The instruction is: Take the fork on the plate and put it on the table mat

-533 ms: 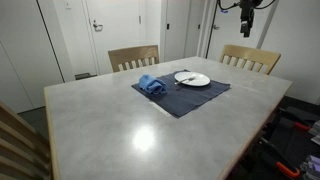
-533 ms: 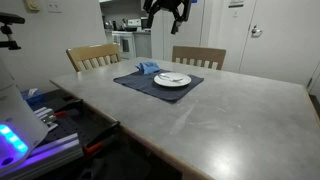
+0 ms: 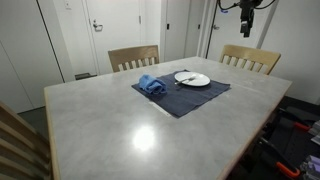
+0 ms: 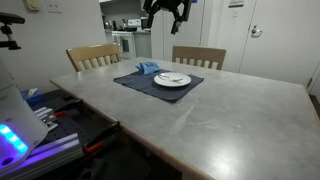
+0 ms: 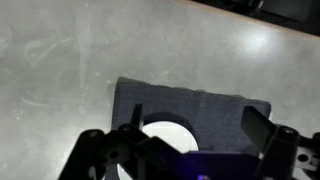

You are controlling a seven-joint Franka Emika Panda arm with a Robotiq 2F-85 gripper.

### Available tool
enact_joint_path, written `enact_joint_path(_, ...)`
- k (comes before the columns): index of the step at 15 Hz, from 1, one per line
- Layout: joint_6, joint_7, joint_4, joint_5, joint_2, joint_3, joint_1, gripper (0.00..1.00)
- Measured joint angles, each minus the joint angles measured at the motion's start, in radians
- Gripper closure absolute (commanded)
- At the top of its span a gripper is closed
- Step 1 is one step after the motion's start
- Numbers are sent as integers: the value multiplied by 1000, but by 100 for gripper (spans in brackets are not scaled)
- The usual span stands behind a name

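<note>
A white plate (image 3: 192, 78) sits on a dark blue table mat (image 3: 183, 94) on the grey table; a fork (image 3: 188, 78) lies across the plate. They also show in an exterior view, the plate (image 4: 172, 79) on the mat (image 4: 150, 85). My gripper (image 3: 246, 20) hangs high above the table's far side, well clear of the plate, and also shows in an exterior view (image 4: 165, 12). In the wrist view the open, empty fingers (image 5: 190, 140) frame the mat (image 5: 200, 110) and part of the plate (image 5: 168, 135) far below. The fork is hidden there.
A crumpled blue cloth (image 3: 151, 85) lies on the mat beside the plate. Two wooden chairs (image 3: 133, 57) (image 3: 250, 58) stand at the table's far edges. Doors and walls lie behind. Equipment and cables (image 4: 60, 125) sit beside the table.
</note>
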Motion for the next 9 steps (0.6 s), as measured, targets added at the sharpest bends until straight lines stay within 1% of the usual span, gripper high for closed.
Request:
enact_joint_path(7, 0, 0, 0, 0, 0, 0, 0, 0)
enact_joint_path(9, 0, 0, 0, 0, 0, 18, -16, 0)
